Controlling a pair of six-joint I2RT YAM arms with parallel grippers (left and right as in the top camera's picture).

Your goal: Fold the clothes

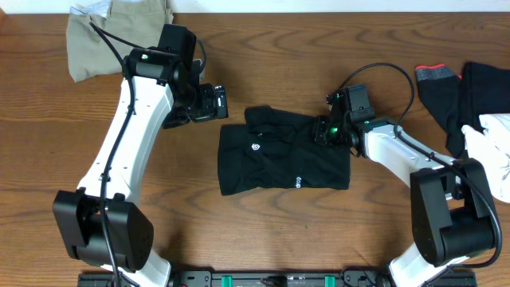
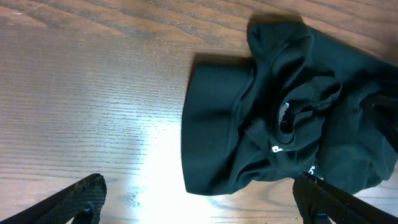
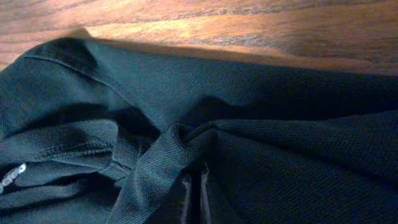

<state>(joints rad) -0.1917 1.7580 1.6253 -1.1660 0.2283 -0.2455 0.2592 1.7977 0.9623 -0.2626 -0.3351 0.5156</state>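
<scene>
One pinch on the black garment (image 1: pixel 283 159)

We've got it bunched at the middle of the table (image 1: pixel 263 239), the right gripper (image 1: pixel 321 132) nipping a fold near its right edge. The left gripper (image 1: pixel 213 102) hangs by its far left corner, jaws spread wide.

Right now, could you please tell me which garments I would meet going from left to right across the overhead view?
khaki garment → black garment with the white logo → black garment with red-orange trim → white garment at the right edge
</scene>
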